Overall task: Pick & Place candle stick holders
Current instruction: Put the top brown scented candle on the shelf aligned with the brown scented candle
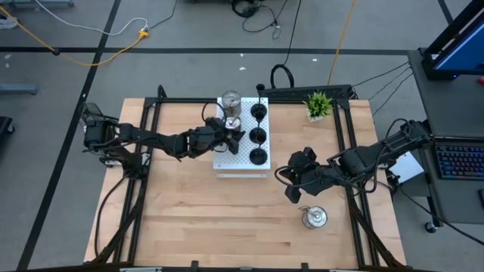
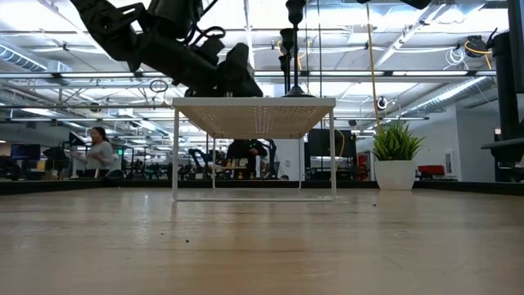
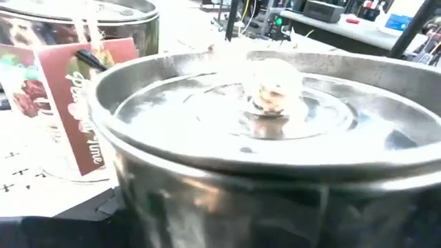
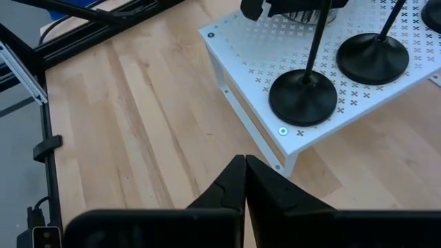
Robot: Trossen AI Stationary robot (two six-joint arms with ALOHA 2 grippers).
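Note:
A white perforated stand (image 1: 227,157) at the table's middle bears three black candle stick holders (image 1: 259,136) in a row. A silver holder (image 1: 230,101) with a tag stands at its far left corner. My left gripper (image 1: 229,130) reaches level from the table's left over the stand, closed around a second silver holder (image 3: 275,138). A third silver holder (image 1: 314,217) stands on the table near the front right. My right gripper (image 4: 245,165) hangs shut with nothing in it above the wood, right of the stand. My left gripper has the silver holder's round wall (image 3: 275,200) between its two fingers, coming nearly level from the table's left. The holder stands upright, its mouth up, over the stand's left half. The holder hides the fingers, and whether its base is on the stand cannot be told.
A small green potted plant (image 1: 318,104) stands at the table's far right. Black frame rails (image 1: 151,151) run along both sides of the table. Bare wood lies in front of the stand. People show in the room beyond (image 2: 98,152).

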